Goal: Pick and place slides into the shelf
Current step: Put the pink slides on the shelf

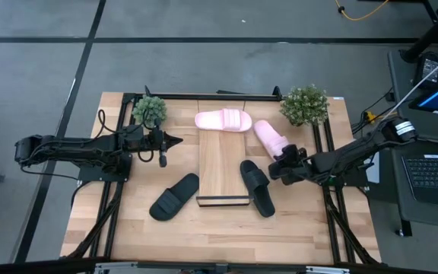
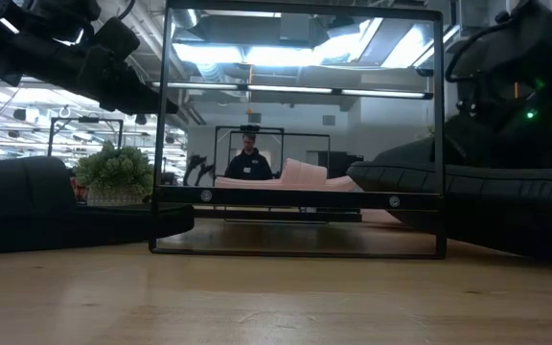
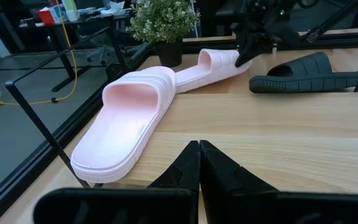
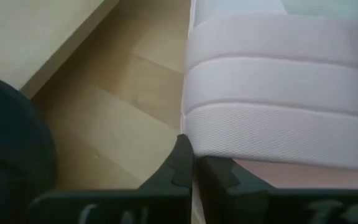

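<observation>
— Where is your right gripper?
— Right of centre, pinched closed on the pink slide's edge, beside the shelf.
— And the left gripper?
— Closed, empty, centre-left.

A black slide is seen at left, another at right; a pink slide, a plant and a person are seen behind the frame.

2 pink slides, 2 blk slides
</observation>
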You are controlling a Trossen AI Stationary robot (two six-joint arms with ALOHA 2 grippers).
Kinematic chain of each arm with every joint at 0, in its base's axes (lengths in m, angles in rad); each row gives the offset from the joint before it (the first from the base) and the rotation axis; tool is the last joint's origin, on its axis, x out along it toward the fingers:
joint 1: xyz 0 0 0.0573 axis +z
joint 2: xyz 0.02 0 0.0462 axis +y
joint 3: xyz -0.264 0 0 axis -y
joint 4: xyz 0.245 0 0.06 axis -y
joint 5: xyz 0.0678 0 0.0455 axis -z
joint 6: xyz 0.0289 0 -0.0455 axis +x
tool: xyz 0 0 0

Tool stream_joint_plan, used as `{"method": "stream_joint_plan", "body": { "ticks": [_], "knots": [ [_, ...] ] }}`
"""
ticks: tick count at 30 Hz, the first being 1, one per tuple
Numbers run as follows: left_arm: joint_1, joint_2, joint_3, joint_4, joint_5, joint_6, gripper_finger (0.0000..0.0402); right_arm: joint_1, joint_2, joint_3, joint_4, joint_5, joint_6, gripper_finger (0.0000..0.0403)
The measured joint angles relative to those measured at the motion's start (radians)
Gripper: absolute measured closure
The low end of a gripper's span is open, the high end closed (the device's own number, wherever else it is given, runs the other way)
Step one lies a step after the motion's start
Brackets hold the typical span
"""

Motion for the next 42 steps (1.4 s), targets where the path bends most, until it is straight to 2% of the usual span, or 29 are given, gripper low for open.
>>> {"method": "stream_joint_plan", "body": {
  "ticks": [12, 22, 26, 33, 42],
  "knots": [
    [0.000, 0.000, 0.000, 0.000, 0.000, 0.000, 0.0401, 0.015, -0.141, 0.026, -0.077, 0.019, -0.057, 0.0394],
    [0.000, 0.000, 0.000, -0.004, 0.000, 0.000, 0.0401, 0.038, -0.197, 0.170, -0.363, 0.022, -0.055, 0.0394],
    [0.000, 0.000, 0.000, -0.004, 0.000, 0.000, 0.0401, 0.050, -0.197, 0.216, -0.414, 0.042, -0.064, 0.0394],
    [0.000, 0.000, 0.000, -0.004, 0.000, 0.000, 0.0401, 0.050, -0.196, 0.252, -0.390, 0.086, -0.198, 0.0394],
    [0.000, 0.000, 0.000, -0.004, 0.000, 0.000, 0.0401, 0.046, -0.197, 0.321, -0.277, 0.130, -0.519, 0.0395]
  ]
}}
